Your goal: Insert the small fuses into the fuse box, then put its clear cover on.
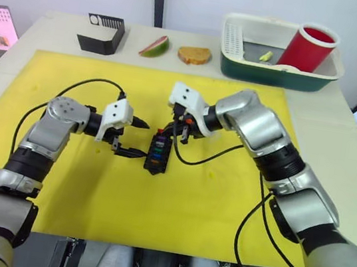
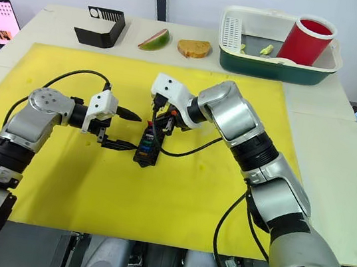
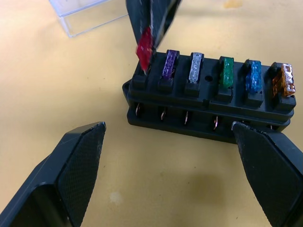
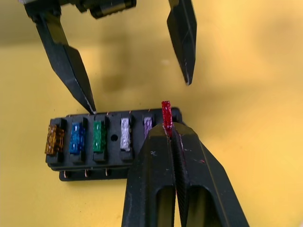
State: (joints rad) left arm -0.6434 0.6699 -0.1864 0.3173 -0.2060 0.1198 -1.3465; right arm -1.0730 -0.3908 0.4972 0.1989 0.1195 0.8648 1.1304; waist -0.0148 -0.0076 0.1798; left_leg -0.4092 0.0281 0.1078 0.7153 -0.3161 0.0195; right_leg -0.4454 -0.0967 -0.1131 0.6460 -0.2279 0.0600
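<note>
On the yellow mat covering the table, near its middle, lay the small black rectangular fuse box with scalloped edges, five tiny blade fuses already seated in a row: an orange fuse, a blue fuse, a green fuse, a pale grey fuse and a purple fuse. The left gripper sat just to the box's left with its two black fingers spread wide apart, the tip of one finger at the box's edge and the other held above the mat. From the other side, the right gripper had its fingers pressed together on the red fuse, which stood upright over the box's empty end slot beside the purple one; whether it touched the slot could not be told. A little past the box on the mat lay the clear rectangular plastic cover, close to the right gripper. Along the far edge of the table stood a black slotted open-fronted stand, a slice of fruit with a green rind, a brown piece of bread, and a dark green tub with a white drainer basket holding a tilted red cup.
</note>
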